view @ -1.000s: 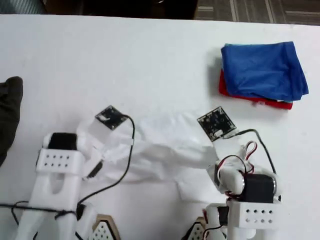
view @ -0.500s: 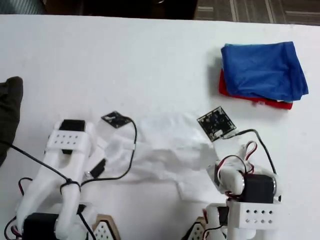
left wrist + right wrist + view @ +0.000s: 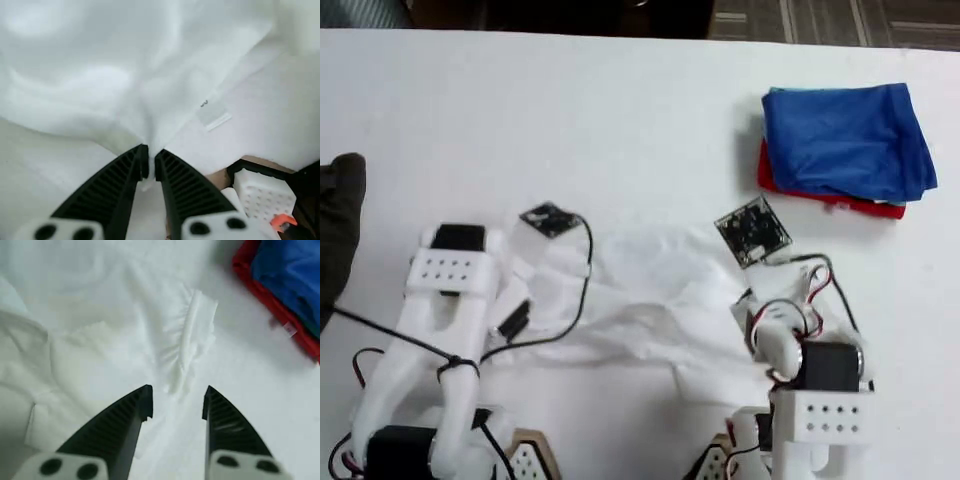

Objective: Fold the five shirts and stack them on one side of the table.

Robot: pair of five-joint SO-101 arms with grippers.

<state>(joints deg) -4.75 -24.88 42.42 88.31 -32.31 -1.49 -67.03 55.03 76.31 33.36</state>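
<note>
Where left tool (image 3: 150, 164) pinches white shirt (image 3: 650, 300), its edges hardly show.

Grey patterned floor (image 3: 820, 18) far off; dark area (image 3: 570, 12) beside it.

Camera positions: one fixed overhead, two wrist-mounted
High view looks steeply down on the table (image 3: 620, 100), arm bases at its lower edge. Left wrist view looks close along the left gripper (image 3: 149, 162), right wrist view along the right gripper (image 3: 175, 402). All three share the white shirt (image 3: 650, 300); high and right wrist views share the folded stack (image 3: 845, 145)
</note>
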